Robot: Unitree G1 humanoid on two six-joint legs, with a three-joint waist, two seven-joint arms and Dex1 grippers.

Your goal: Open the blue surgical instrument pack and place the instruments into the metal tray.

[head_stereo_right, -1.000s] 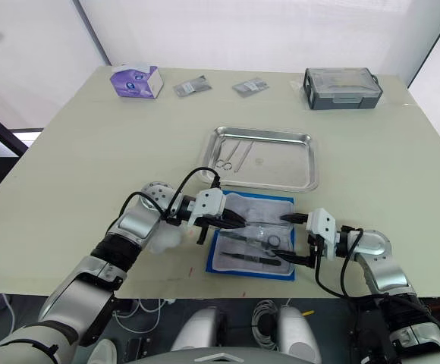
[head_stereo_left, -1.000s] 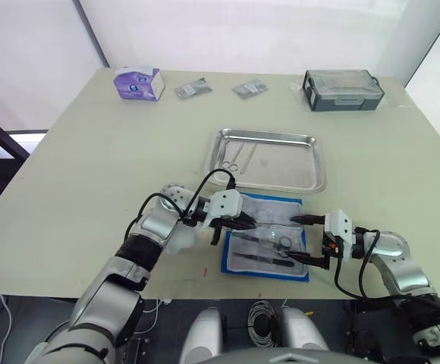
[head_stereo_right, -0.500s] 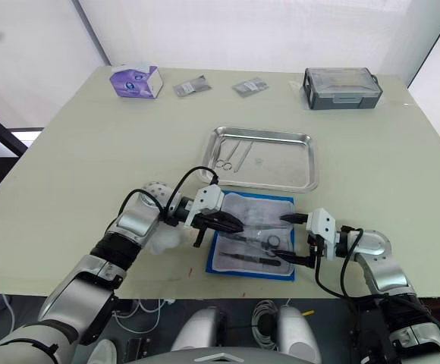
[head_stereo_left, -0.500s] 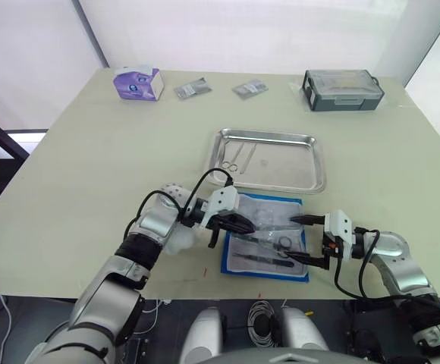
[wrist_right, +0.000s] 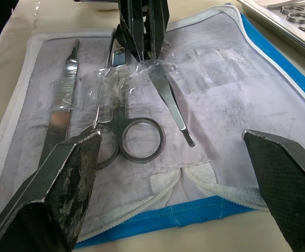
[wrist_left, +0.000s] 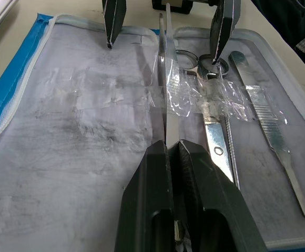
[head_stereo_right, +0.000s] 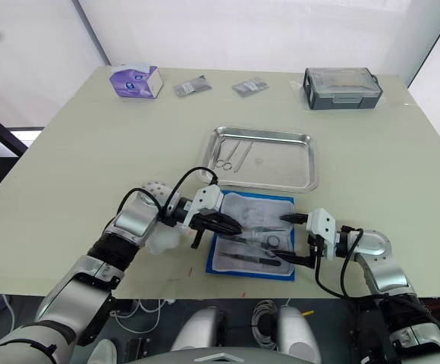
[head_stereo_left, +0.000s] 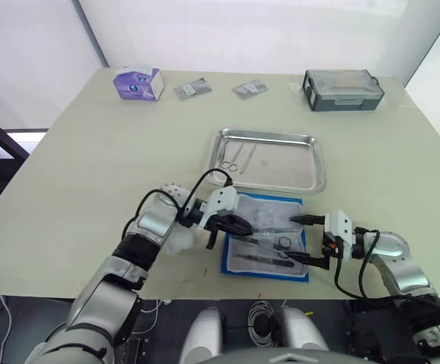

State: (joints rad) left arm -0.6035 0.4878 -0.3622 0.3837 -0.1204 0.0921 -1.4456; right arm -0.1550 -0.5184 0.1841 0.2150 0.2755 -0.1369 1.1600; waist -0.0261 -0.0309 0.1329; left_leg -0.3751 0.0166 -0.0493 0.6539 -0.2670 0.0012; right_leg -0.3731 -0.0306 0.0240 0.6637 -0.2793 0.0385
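Forceps between left gripper fingertips

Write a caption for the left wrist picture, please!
Left pincer shut on slim tweezers taped beside scissors in the opened blue instrument pack.

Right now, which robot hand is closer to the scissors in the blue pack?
Right. The right hand is open, with the scissors lying just ahead between its fingers. The left hand is shut on the tweezers beside them.
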